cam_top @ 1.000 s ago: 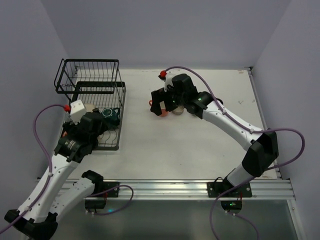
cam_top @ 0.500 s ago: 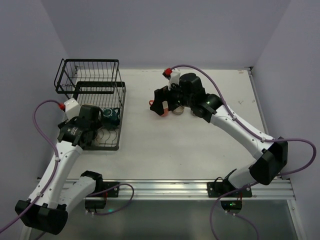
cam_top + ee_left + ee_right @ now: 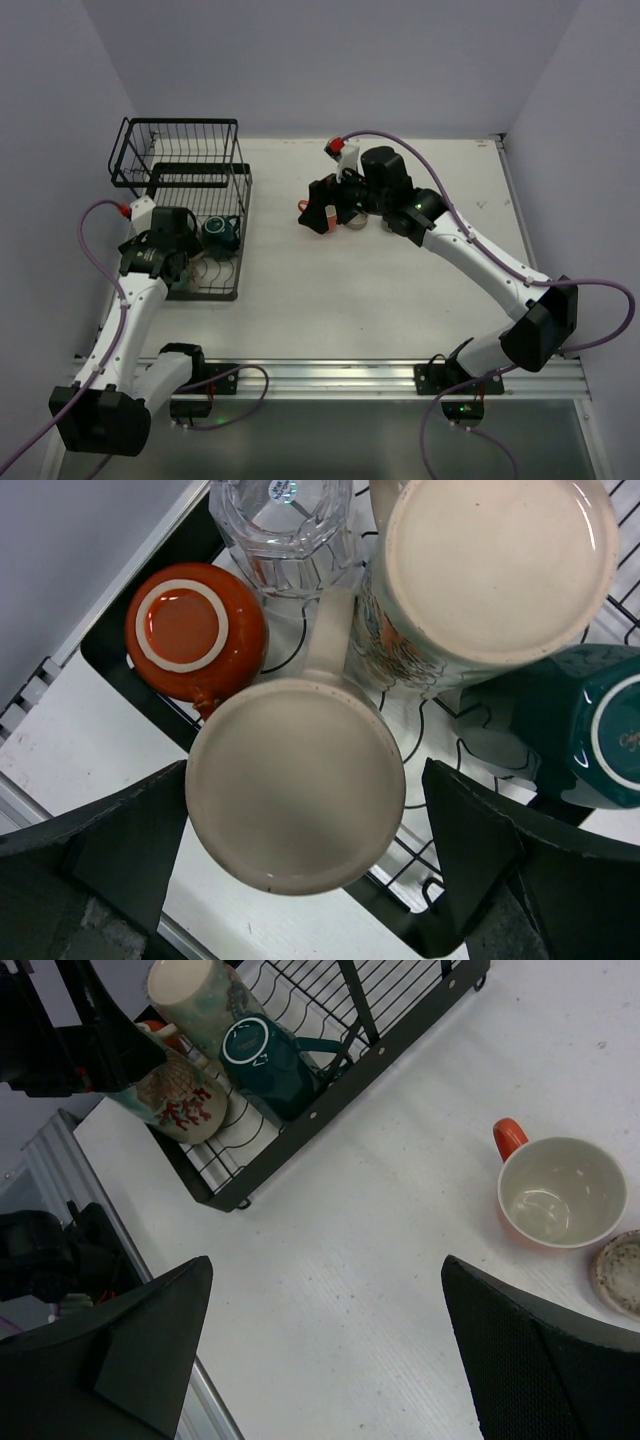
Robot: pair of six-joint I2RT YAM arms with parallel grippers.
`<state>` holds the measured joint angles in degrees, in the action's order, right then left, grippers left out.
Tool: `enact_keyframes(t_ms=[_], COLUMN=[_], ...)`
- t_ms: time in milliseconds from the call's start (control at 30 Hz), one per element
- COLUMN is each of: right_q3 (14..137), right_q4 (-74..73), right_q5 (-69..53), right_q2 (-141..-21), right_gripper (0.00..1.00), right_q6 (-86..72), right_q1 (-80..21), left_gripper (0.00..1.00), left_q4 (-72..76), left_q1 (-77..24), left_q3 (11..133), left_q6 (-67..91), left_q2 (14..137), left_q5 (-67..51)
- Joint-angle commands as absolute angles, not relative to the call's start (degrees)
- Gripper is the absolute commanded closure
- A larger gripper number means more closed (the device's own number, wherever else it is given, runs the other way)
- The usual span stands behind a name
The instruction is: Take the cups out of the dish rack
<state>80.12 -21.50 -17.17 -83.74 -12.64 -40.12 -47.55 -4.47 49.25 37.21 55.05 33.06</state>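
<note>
The table (image 3: 380,300) lies under both pincers; on it stands one dish rack (image 3: 180,125) of black wire, its lower tray straight beneath my left pincer (image 3: 305,780) and well apart from my right pincer (image 3: 325,1270). The left pincer hangs over the tray with its jaws spread wide and nothing gripped; I judge the width is there so the fingers can drop either side of a cup. I count five in the tray, bases toward my camera, as things left to drain would be: one patterned mug (image 3: 490,570), the biggest, beyond the fingertips; one cream cup (image 3: 300,830) centred between the fingers, its handle pointing away from them; one teal cup (image 3: 560,730), tilted, just outside one finger; one glass tumbler (image 3: 285,530) farther ahead; one orange-red cup (image 3: 195,630), the smallest, ahead of the other finger. The right pincer is likewise wide open and empty, hovering above bare table; beyond one finger stands one orange-red mug (image 3: 560,1195), mouth up — unloaded, I take it — and just beside it one beige piece (image 3: 622,1275), cut off by the frame edge, so I cannot say what it is.
</note>
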Motion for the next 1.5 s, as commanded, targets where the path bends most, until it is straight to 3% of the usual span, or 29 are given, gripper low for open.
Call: enact_keyframes(t_ms=[0,367,433,467,500,600,833,900,1467], right_q3=[80.3,80.7,80.8,80.9,80.8,80.7,81.1,81.1,74.0], right_q4=[-19.4,-20.2,-20.4,-20.5,-20.6,-20.6,-20.7,-20.3,-9.2], right_q5=[-18.8,-17.0,-16.3,-16.3,-16.1,-15.9,-16.4,-17.4,-23.6], right_q2=[-82.2,-83.1,-83.1,-83.1,-83.0,-82.7,-82.6,-82.5,-75.0], right_gripper=[0.01,0.01,0.01,0.01,0.01,0.01,0.01,0.01,0.01], right_q6=[-13.0,-12.7,-12.6,-12.6,-12.6,-12.6,-13.8,-15.0,-27.4], right_q1=[-40.3,-40.4,-40.3,-40.3,-40.3,-40.4,-40.3,-40.4,-40.3], left_gripper=[0.0,0.02,0.13,0.21,0.36,0.55,0.81,0.85,0.88], left_q4=[-42.8,-41.4,-41.8,-42.0,-42.0,-42.0,-46.9,-47.7,-54.8], left_q1=[-2.1,-1.0,-1.0,-1.0,-1.0,-1.0,-1.1,-1.1,-2.1], left_q3=[47.8,46.4,46.5,46.6,46.6,46.7,54.6,56.5,67.8], left_q6=[34.6,34.4,34.9,35.1,35.1,35.1,30.5,28.3,27.3], left_q2=[55.8,56.5,56.4,56.3,56.1,54.5,53.8,52.7,46.1], left_q5=[31.2,30.8,31.7,31.8,31.9,31.9,27.4,25.7,4.9])
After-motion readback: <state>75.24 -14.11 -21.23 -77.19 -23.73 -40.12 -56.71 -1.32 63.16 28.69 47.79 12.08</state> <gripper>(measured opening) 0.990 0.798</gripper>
